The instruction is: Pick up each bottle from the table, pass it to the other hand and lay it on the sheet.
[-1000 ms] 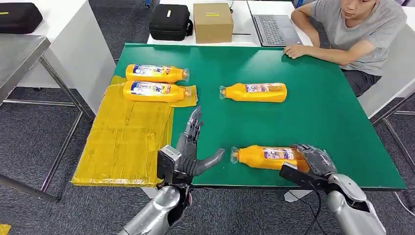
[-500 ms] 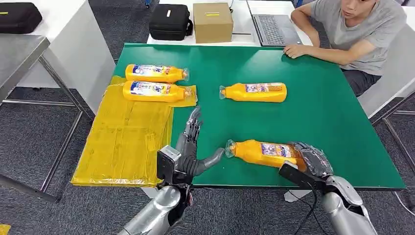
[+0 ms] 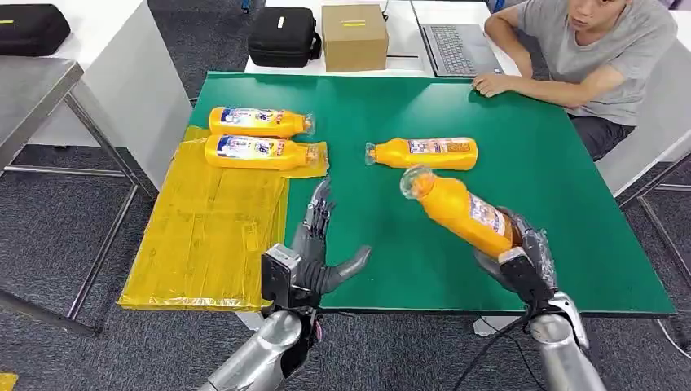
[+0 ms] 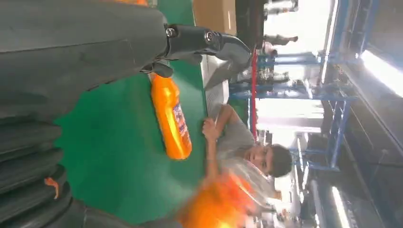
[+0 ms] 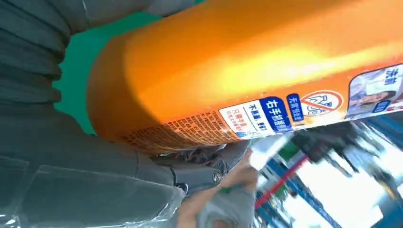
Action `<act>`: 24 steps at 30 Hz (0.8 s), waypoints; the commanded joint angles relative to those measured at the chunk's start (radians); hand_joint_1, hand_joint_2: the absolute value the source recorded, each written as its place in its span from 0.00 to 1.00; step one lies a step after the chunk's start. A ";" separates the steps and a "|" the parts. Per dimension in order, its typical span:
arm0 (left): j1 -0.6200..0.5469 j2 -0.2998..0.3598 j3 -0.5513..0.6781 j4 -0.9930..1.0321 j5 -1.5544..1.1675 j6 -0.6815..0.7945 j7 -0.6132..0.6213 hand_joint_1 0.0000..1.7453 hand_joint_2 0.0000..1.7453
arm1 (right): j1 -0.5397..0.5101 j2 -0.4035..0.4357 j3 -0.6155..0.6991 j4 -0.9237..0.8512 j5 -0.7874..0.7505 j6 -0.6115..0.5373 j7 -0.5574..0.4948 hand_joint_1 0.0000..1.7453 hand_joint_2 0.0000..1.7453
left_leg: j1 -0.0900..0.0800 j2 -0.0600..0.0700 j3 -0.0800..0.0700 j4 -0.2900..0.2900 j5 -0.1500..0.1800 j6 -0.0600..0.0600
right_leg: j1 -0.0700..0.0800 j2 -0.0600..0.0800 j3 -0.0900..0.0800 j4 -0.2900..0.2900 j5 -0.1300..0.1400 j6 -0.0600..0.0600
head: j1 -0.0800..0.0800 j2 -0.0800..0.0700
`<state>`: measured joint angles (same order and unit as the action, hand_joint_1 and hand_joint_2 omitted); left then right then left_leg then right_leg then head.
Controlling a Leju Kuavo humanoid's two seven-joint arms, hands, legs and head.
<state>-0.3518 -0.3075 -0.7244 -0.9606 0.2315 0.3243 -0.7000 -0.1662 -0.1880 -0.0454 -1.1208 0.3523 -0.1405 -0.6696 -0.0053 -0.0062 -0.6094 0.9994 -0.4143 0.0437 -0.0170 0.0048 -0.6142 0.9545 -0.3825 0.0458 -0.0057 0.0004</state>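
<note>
Now the right hand grips an orange bottle by its base at lower right of the frame, lifted off the green surface and tilted — cap toward upper left. At lower centre the left hand holds nothing — fingers spread. Two bottles lie by the yellow sheet.

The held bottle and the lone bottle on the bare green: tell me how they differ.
The held bottle is off the table, gripped at its base by the right hand; the lone bottle rests untouched on the green table. The held bottle tilts, cap raised toward the upper left; the lone bottle lies flat, cap pointing left. Both are orange with labels and clear caps.
</note>
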 commanded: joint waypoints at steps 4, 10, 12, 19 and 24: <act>-0.018 0.001 0.043 0.037 0.000 0.058 0.002 0.00 1.00 | 0.089 0.090 0.083 -0.212 -0.241 -0.146 -0.029 1.00 1.00 | 0.001 0.003 0.005 0.000 -0.004 -0.003 | 0.001 0.002 0.004 0.001 -0.003 -0.003 | 0.000 0.000; -0.015 -0.002 0.044 0.039 0.003 0.043 0.002 0.00 1.00 | 0.098 0.107 0.088 -0.218 -0.262 -0.155 -0.029 1.00 1.00 | 0.001 0.002 0.003 0.000 -0.001 -0.002 | 0.001 0.001 0.002 0.000 -0.001 -0.002 | 0.000 0.000; -0.021 -0.008 0.037 0.060 0.015 0.020 0.002 0.00 1.00 | 0.097 0.116 0.090 -0.208 -0.256 -0.162 -0.029 1.00 1.00 | 0.001 0.003 0.004 0.000 -0.002 -0.002 | 0.001 0.002 0.003 0.000 -0.002 -0.002 | 0.000 0.000; -0.030 -0.031 0.010 0.125 0.103 -0.095 0.065 0.00 1.00 | 0.112 0.130 0.130 -0.228 -0.218 -0.248 -0.029 1.00 1.00 | 0.001 0.001 0.003 -0.001 -0.002 -0.002 | 0.001 0.001 0.003 -0.001 -0.001 -0.002 | 0.000 0.000; -0.042 -0.032 -0.031 0.142 0.192 -0.171 0.100 0.00 1.00 | 0.049 0.132 0.262 -0.096 -0.142 -0.455 -0.029 1.00 1.00 | 0.001 0.003 0.007 -0.001 -0.003 -0.003 | 0.001 0.002 0.005 -0.001 -0.002 -0.003 | 0.000 0.000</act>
<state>-0.3504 -0.3334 -0.6989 -0.9193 0.3533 0.2105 -0.6313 -0.0403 -0.0774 0.0630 -1.3512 0.1477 -0.4109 -0.6970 -0.0052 -0.0057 -0.6094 0.9993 -0.4144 0.0435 -0.0170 0.0051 -0.6150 0.9544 -0.3828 0.0455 -0.0057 0.0004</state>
